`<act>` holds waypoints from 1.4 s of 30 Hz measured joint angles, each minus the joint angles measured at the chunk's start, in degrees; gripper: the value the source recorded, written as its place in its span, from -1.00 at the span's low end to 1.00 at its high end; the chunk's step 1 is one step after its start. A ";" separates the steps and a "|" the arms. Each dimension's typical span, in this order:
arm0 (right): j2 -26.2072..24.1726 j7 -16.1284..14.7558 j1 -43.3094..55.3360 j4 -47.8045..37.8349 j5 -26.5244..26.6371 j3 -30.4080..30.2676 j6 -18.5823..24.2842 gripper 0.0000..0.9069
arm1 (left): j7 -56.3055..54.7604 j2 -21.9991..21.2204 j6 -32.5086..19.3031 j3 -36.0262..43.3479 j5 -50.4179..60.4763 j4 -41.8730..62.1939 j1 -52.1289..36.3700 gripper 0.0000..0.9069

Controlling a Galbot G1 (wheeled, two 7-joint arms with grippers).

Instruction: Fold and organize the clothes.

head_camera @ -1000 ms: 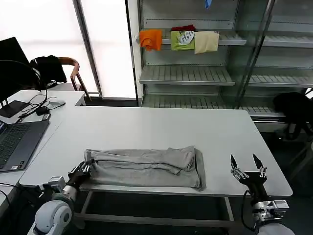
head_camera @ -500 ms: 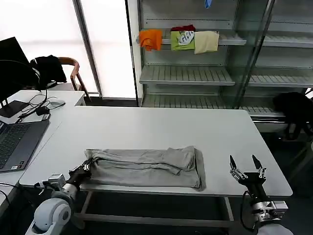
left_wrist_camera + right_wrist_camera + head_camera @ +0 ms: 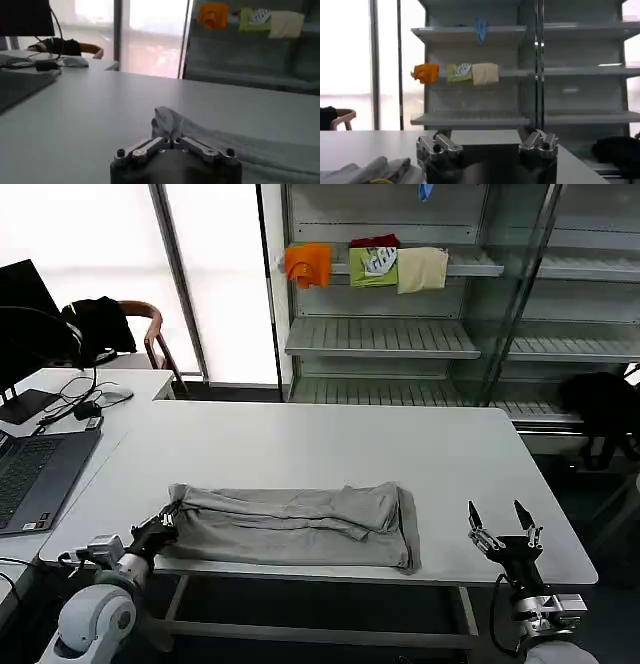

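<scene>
A white table [image 3: 330, 439] fills the foreground; behind it stand grey metal shelves [image 3: 375, 336]; bright windows [image 3: 95, 244] light the room; a desk [image 3: 120, 389] with a laptop [image 3: 35, 474] adjoins, a chair [image 3: 150, 329] beyond.

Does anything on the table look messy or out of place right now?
The grey shirt is folded into a long band near the table front edge, rumpled on top. The left gripper pinches its left end; nothing else stands out.

No lettering is showing legibly anywhere; the green garment [image 3: 373, 267] hanging on the shelf [image 3: 480, 266] is bearing a white print too small to make out.
</scene>
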 measured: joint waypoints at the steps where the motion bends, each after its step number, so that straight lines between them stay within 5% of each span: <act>1: 0.01 0.00 0.03 0.01 -0.02 -0.02 0.00 1.00 | 0.04 0.06 0.01 0.00 0.18 0.19 0.07 -1.00; 16: 0.00 0.01 0.30 0.16 -0.14 -0.23 -0.10 1.00 | 0.79 1.90 -0.77 -1.64 1.69 3.06 -0.80 -1.00; 32: 0.15 0.14 1.66 -0.17 -0.16 -0.83 -0.31 1.00 | 0.61 9.35 2.99 -13.37 -6.44 -0.54 -0.86 -1.00; 42: 0.57 0.20 1.86 0.31 -1.01 -0.82 -1.08 1.00 | -0.82 6.67 5.04 -4.19 -4.48 -8.55 -4.49 -1.00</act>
